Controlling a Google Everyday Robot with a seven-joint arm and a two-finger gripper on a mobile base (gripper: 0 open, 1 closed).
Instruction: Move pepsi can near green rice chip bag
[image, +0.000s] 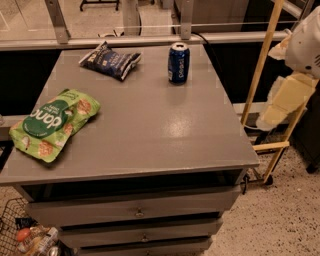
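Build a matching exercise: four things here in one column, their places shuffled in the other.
1. small dark blue metal pepsi can
2. large crinkled bright green rice chip bag
3. smaller dark blue crinkled chip bag
4. cream-coloured gripper

A. beyond the grey table's right edge
B. lying at the left edge
C. upright at the back, right of centre
D. lying at the back, left of centre

Pairs: 1-C; 2-B; 3-D; 4-A.

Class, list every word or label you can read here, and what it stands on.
"pepsi": white, vertical, on the small dark blue metal can.
Bright green crinkled bag: white logo letters, inverted, unreadable.
Dark blue crinkled bag: lettering unreadable.
Pale claw, at the right edge: no text.
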